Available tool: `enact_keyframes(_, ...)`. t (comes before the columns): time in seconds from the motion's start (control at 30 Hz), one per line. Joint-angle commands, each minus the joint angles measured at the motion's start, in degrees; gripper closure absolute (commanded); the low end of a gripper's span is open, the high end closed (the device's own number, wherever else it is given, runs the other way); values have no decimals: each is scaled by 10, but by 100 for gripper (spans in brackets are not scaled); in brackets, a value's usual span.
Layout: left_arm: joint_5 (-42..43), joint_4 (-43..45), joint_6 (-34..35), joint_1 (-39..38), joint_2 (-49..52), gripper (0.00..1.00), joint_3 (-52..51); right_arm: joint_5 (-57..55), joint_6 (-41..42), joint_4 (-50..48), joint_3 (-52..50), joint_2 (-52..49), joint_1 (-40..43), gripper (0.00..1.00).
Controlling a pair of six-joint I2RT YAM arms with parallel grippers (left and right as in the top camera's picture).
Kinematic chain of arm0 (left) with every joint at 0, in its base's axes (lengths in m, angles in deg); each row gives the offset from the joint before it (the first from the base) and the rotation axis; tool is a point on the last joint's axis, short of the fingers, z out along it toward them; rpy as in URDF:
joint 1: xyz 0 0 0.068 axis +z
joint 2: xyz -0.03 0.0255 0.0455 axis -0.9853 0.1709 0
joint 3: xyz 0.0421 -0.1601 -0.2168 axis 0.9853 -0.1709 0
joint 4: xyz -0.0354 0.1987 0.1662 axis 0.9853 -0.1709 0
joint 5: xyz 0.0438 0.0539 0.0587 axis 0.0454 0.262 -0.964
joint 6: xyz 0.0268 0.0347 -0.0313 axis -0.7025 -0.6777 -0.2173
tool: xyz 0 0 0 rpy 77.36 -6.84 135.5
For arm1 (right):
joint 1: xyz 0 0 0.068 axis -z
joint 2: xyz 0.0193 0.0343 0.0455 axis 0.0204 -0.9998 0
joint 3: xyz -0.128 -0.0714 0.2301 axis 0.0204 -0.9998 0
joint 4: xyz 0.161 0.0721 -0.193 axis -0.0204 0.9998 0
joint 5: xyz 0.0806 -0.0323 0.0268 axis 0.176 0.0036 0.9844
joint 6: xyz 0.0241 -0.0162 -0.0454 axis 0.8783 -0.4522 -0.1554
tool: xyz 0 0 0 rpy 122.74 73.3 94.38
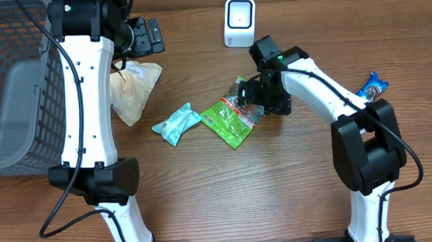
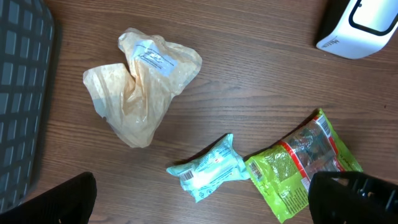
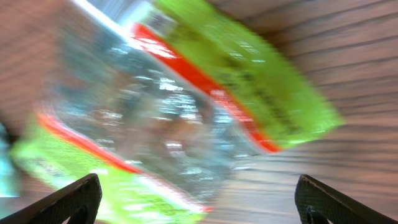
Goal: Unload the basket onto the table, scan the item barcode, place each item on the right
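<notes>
Green packet (image 1: 227,122) lies beneath the right hand (image 1: 250,99), which tilts downward with fingers (image 3: 68,202) spread wide open.

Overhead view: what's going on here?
The right gripper is low over the green snack bag with its jaws open, gripping nothing. The bag lies on the table, short of the white scanner. The left gripper hangs open above the beige bag, next to the basket. A teal packet lies beside the green bag.
</notes>
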Motion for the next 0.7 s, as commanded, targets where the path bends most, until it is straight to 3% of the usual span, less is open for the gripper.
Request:
enact_keyframes(0.0,1,0,-3,0,-9,0,-3,54,156,-7,11,2,-7,0)
enact_keyframes(0.2,1,0,-3,0,-9,0,-3,-7,281,-92,-46,2,-33,0)
enact_keyframes(0.47,1,0,-3,0,-9,0,-3,-52,321,-206,-129,1,-56,2)
enact_keyframes(0.53,1,0,-3,0,-9,0,-3,-63,321,-223,-146,-1,-61,10)
enact_keyframes(0.6,1,0,-3,0,-9,0,-3,-70,314,-232,-162,-2,-66,32)
enact_keyframes(0.67,1,0,-3,0,-9,0,-3,-66,298,-240,-168,-2,-68,61)
